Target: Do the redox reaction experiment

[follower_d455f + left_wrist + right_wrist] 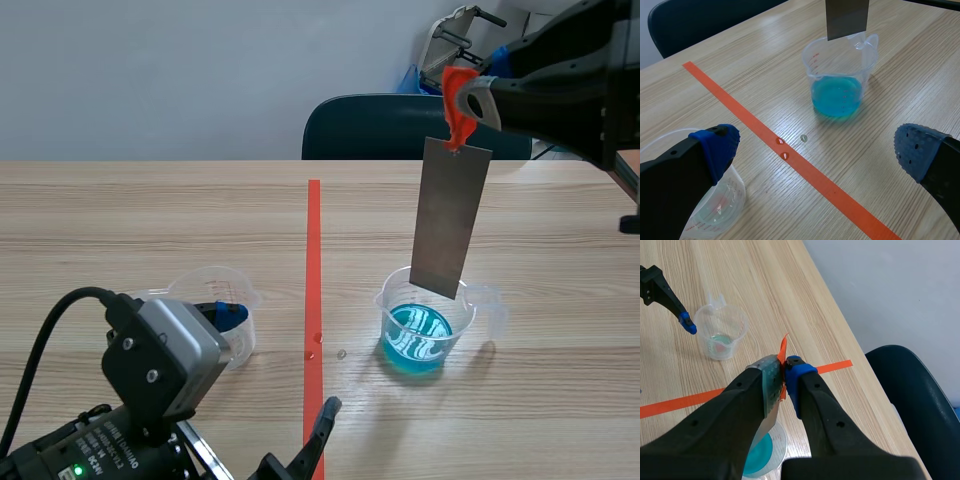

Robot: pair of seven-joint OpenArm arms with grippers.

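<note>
We pinch the orange ribbon (458,95) in our right gripper (784,371) so the flat grey metal strip (450,215) hangs over the clear plastic beaker of blue liquid (425,325), while our left gripper (817,147) rests open.

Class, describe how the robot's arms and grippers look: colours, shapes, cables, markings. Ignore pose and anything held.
The left arm is black with white lettering, a green light, a thick black cable and a grey boxy camera. The right arm is bulky and black. Left gripper and right gripper each have two thick black fingers tipped with dotted pads, blue or grey.
</note>
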